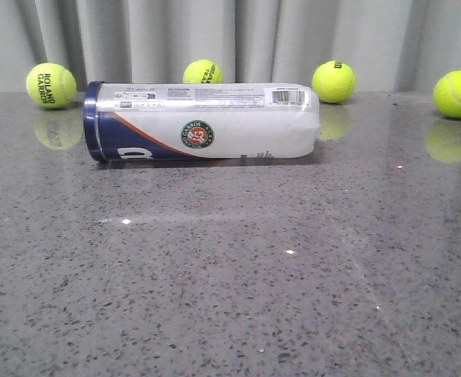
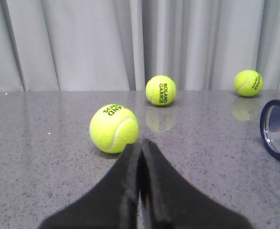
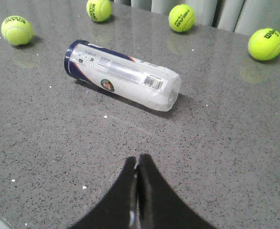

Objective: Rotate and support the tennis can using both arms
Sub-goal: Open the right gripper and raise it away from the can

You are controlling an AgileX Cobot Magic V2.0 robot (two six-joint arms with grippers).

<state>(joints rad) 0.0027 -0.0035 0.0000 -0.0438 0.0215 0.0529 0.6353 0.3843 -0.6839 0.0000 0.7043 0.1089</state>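
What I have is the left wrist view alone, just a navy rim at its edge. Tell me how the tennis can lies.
Observer: The tennis can lies on its side across the front view, with its navy band toward the robot's left.
Operator: Report the right gripper.
Observer: The right gripper is shut, apart from the can and holding nothing.
Operator: Give me what's near the clear end.
Observer: A tennis ball sits behind that end, apart from it.
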